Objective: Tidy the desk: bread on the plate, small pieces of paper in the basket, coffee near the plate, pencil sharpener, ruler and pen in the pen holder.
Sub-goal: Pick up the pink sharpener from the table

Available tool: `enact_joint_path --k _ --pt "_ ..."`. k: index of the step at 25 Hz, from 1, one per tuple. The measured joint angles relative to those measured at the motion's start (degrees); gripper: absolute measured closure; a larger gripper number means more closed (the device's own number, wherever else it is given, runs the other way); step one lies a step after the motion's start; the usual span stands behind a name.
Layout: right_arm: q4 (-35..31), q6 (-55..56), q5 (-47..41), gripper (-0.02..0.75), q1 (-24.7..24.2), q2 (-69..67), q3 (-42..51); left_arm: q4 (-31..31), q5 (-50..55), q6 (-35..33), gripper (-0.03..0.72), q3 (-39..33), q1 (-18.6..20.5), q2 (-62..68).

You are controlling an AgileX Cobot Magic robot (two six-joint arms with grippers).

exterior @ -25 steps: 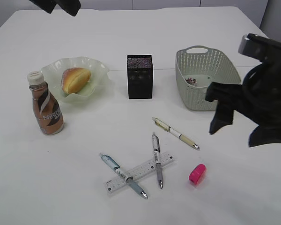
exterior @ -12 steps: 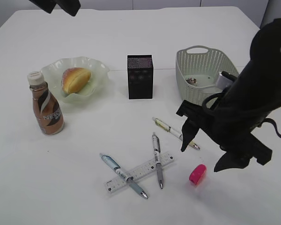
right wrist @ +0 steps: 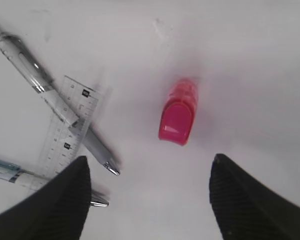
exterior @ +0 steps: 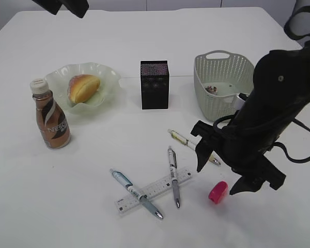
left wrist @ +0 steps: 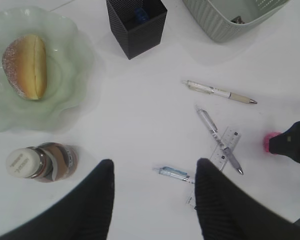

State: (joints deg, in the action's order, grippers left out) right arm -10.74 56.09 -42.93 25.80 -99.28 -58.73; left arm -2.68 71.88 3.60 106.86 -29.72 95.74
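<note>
**A:** Exterior view first. We've got the right gripper (exterior: 219, 168) low over the table, and the pink pencil sharpener (exterior: 217, 191) lies just below and between its fingers, on the bare table (exterior: 144, 41). The pen holder (exterior: 154, 84) sits well apart, up and to the left. Bread (exterior: 83, 88) is already on the plate (exterior: 109, 77) and the coffee bottle (exterior: 50, 120) stands beside it, so we'd say the sharpener is the step in hand.

**B:** Yep. Left wrist view: the left gripper (left wrist: 154, 192) hangs high with its jaws parted around nothing. We see the sharpener (left wrist: 271, 141) way off at the right edge, so the right arm is clearly the nearer one.

**A:** Right wrist view is the useful one. The right gripper's (right wrist: 149, 190) fingers are spread wide, nothing pinched, and the sharpener (right wrist: 178, 117) lies just ahead of the gap, roughly centred. Its long axis points nearly straight away from us, tilted a touch right.

**B:** So we reckon the fingers would close across its short sides. The ruler (right wrist: 67, 127) and a pen (right wrist: 50, 95) lie off to the left, apart from it.
</note>
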Motion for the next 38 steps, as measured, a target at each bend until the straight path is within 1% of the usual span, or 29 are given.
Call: enact_joint_path --k 3,10,24,38 --pt "0.8 0.6 1.4 0.166 0.0 -0.8 0.0 0.0 0.0 -0.2 0.308 0.0 0.0 0.0" --pt "3.7 4.6 1.5 0.166 0.0 -2.1 0.0 0.0 0.0 -0.3 0.308 0.0 0.0 0.0" --pt "3.8 5.9 1.6 0.166 0.0 -5.3 0.0 0.0 0.0 -0.8 0.308 0.0 0.0 0.0" --pt "2.2 6.0 2.9 0.166 0.0 -9.0 0.0 0.0 0.0 -1.0 0.308 0.0 0.0 0.0"
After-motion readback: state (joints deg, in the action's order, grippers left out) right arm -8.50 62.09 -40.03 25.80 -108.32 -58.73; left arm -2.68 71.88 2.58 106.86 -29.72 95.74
